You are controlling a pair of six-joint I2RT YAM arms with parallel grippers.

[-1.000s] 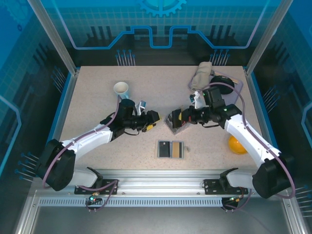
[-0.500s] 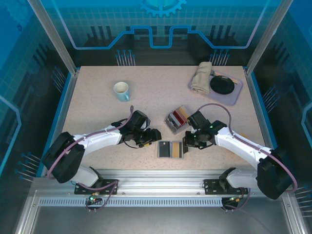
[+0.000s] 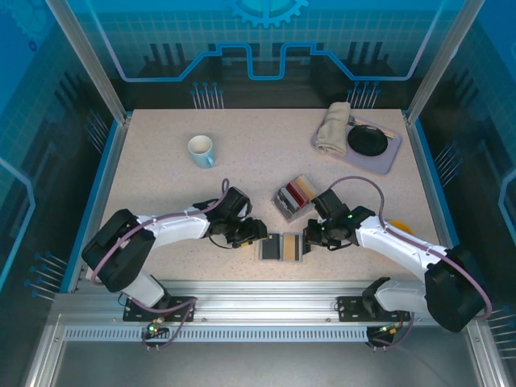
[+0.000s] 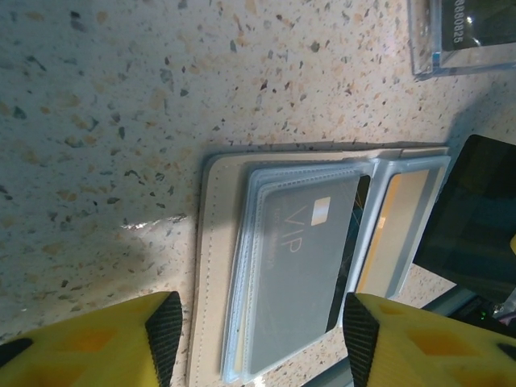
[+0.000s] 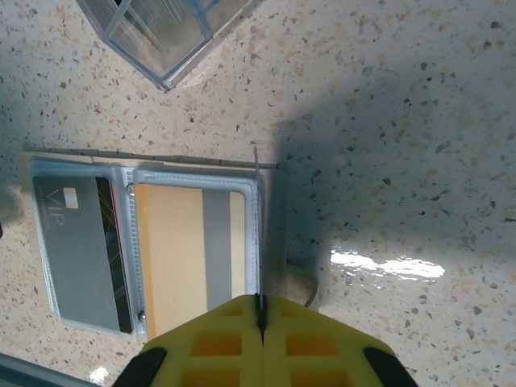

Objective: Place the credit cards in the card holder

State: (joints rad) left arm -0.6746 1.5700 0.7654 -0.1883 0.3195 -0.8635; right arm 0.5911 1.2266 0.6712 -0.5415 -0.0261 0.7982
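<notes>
One credit card (image 5: 257, 234) in right end effector (image 5: 260, 318) overhangs card holder (image 5: 272, 210).

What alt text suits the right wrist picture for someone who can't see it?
An open beige folding card holder lies on a speckled table, holding a grey VIP card and a tan striped card. The yellow right gripper pinches what looks like a thin card, edge-on.

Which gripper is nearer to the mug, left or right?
Left. The left gripper lies toward the near edge and rightward of the mug, at the left side of the card holder; the right gripper is farther right, at the holder's right side.
</notes>
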